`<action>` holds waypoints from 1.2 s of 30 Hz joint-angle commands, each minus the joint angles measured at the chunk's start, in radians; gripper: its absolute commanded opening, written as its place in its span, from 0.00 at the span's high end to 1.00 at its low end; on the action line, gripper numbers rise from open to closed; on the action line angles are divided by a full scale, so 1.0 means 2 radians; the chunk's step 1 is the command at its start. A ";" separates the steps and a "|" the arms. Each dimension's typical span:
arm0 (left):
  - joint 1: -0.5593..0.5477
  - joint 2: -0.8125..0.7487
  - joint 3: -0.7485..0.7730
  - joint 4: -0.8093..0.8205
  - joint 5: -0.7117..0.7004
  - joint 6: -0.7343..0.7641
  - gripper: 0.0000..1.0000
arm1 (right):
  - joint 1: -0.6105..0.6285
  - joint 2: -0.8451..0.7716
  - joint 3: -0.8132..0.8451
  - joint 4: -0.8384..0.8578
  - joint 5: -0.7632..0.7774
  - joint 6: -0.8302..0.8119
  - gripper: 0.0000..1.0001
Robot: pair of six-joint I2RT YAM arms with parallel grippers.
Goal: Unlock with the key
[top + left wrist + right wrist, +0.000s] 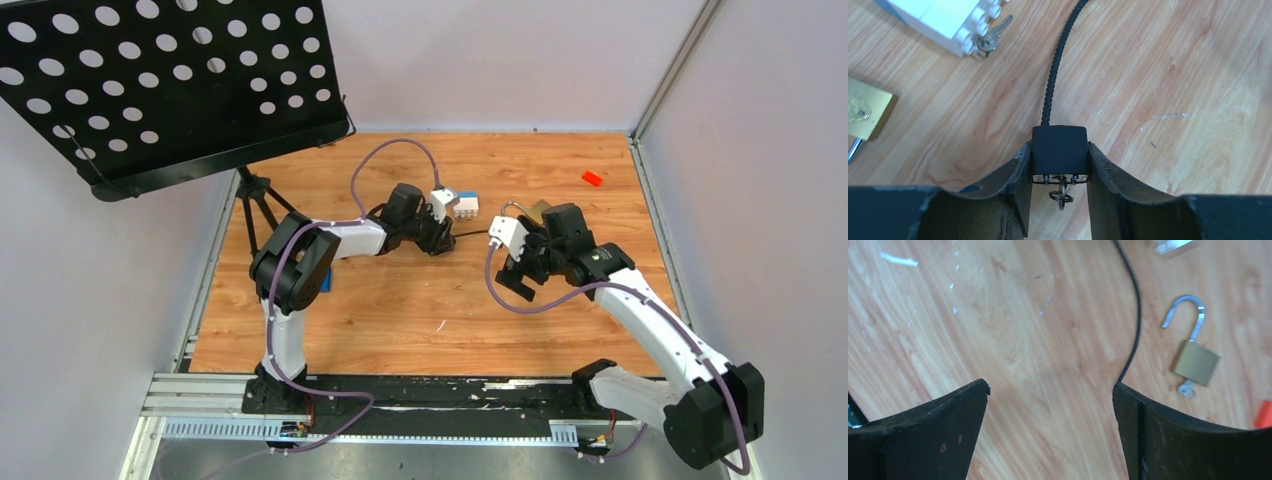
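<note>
My left gripper (pixel 1059 150) is shut on the blocky black end (pixel 1059 147) of a black cable (pixel 1054 70), holding it just above the table. A thin grey key (pixel 1062 192) with a wire ring hangs from the block's near face, seen edge-on. My right gripper (pixel 1050 386) stands wide open over bare wood with nothing between its fingers. The cable (pixel 1134 325) runs past its right finger. A small brass padlock (pixel 1195 362) lies to the right with its shackle swung open and another key (pixel 1187 389) in its base. From above, the two grippers (pixel 440 238) (pixel 515 275) sit close together mid-table.
A white studded block (pixel 948 20) with more keys (pixel 993 37) beside it lies mid-table toward the back. A larger brass padlock (pixel 865 112) sits just left of the block. A red piece (pixel 592 178) is at the back right. A black music stand (pixel 170 80) overhangs the back left.
</note>
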 commanded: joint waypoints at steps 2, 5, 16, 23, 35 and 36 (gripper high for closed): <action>-0.012 0.019 0.033 0.016 -0.024 -0.010 0.54 | -0.004 -0.055 -0.009 0.084 0.041 0.061 0.00; -0.012 0.013 0.025 0.016 -0.033 -0.006 0.42 | -0.004 -0.075 -0.022 0.102 0.048 0.078 0.00; -0.012 -0.099 -0.011 -0.006 -0.078 0.048 0.00 | -0.005 -0.067 -0.001 0.122 0.065 0.143 0.00; -0.012 -0.185 -0.041 -0.023 -0.132 0.038 0.00 | -0.007 -0.032 0.037 0.138 0.116 0.207 0.00; -0.011 -0.226 -0.037 -0.172 -0.160 0.122 0.00 | -0.006 -0.011 0.043 0.160 0.067 0.185 0.00; -0.012 -0.230 -0.041 -0.182 -0.153 0.134 0.00 | -0.006 -0.012 0.038 0.163 0.059 0.185 0.00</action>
